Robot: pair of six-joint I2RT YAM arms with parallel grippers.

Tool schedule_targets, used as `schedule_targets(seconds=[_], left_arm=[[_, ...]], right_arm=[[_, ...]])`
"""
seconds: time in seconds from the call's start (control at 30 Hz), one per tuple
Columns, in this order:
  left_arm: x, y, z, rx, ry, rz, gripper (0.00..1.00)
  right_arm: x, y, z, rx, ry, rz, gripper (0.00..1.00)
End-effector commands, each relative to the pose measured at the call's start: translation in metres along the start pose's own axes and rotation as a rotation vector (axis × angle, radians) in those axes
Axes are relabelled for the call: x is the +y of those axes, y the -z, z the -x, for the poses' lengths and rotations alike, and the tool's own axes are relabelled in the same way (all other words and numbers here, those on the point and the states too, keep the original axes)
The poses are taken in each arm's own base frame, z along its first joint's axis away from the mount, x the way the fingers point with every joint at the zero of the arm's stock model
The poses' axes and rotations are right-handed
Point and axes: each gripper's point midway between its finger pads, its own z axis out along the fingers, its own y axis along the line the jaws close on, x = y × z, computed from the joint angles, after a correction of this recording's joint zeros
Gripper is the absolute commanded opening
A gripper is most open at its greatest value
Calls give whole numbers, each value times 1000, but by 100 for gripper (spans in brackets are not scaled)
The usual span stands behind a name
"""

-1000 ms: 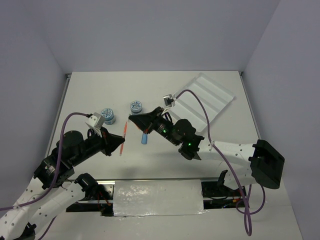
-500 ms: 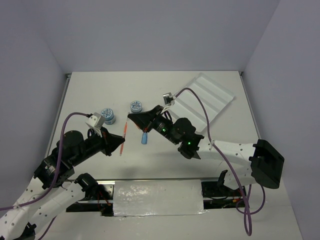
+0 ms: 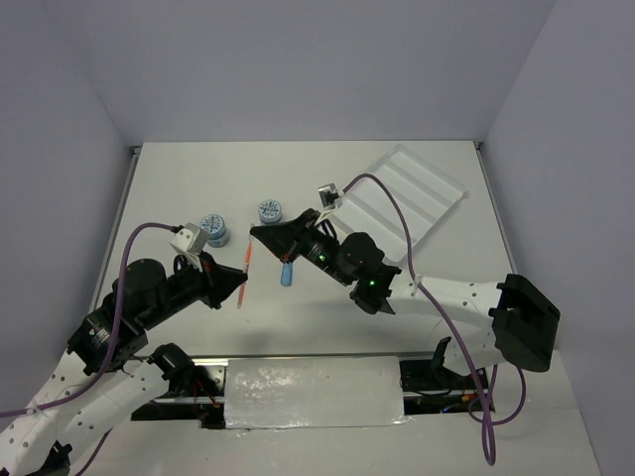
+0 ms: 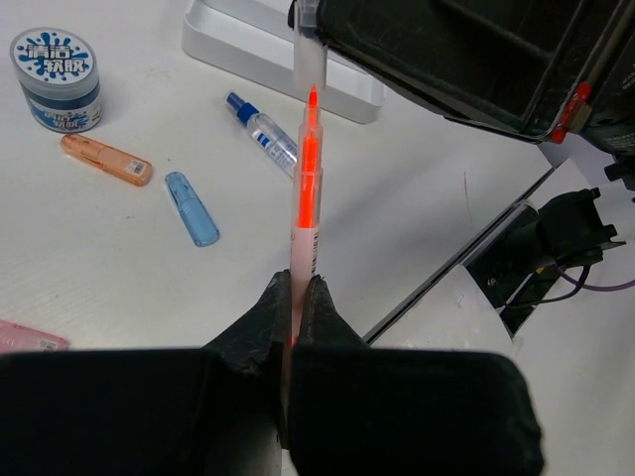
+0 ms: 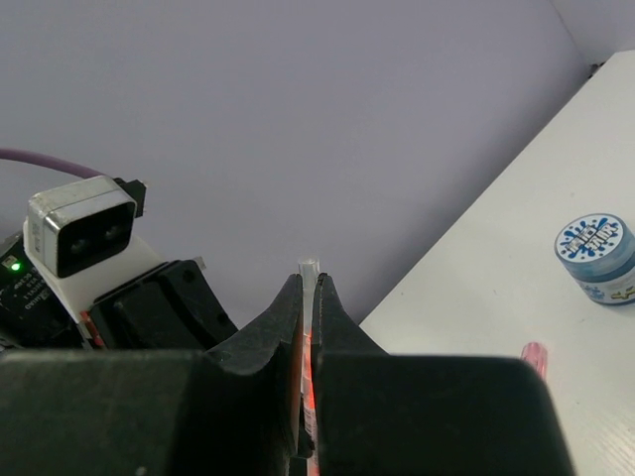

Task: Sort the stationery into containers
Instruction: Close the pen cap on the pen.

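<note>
R pincer (image 3: pixel 255 232) edged left, clamps orange pen (image 4: pixel 308 169) w/ L pincer (image 4: pixel 297 290); tub (image 4: pixel 57 77) label Chinese.

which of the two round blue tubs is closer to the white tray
The right-hand tub in the top view, set slightly farther back; the other tub sits farther left, so farther from the white tray.

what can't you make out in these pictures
Top view: right arm covers the small clear blue-capped bottle, seen only from the left wrist.
Left wrist view: white rectangular plastic tray cut off by top edge and right arm; pink capsule by left edge.
Right wrist view: fingers of the right end effector hide most of the thin orange pen.
</note>
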Motion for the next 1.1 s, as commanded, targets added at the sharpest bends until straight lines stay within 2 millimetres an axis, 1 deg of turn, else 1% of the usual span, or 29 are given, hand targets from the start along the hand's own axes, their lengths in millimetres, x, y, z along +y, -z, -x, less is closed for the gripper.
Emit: schedule_targets(seconds=[0.0, 0.23, 0.47, 0.53, 0.57, 0.6, 0.83, 0.97, 1.07], left_arm=[[-1, -2, 8, -28, 14, 2, 3], [-1, -2, 8, -31, 16, 4, 3], [1, 0, 10, -43, 20, 17, 3], [2, 0, 10, -43, 20, 19, 3], [2, 0, 10, -41, 20, 19, 3], [2, 0, 10, -43, 22, 19, 3], [2, 0, 11, -44, 21, 23, 1], [2, 2, 13, -57, 20, 22, 0], [3, 3, 16, -69, 20, 30, 0]], right_arm=[[9, -5, 9, -30, -1, 35, 0], [9, -6, 7, -26, 1, 37, 0], [9, -2, 4, -19, -21, 50, 0], [9, 0, 0, -15, -30, 53, 0], [7, 0, -6, -2, -40, 51, 0], [7, 0, -6, -3, -44, 54, 0], [0, 1, -29, 44, -60, 46, 0], [-3, 5, -36, 58, -69, 40, 0], [-2, 9, -42, 74, -81, 50, 0]])
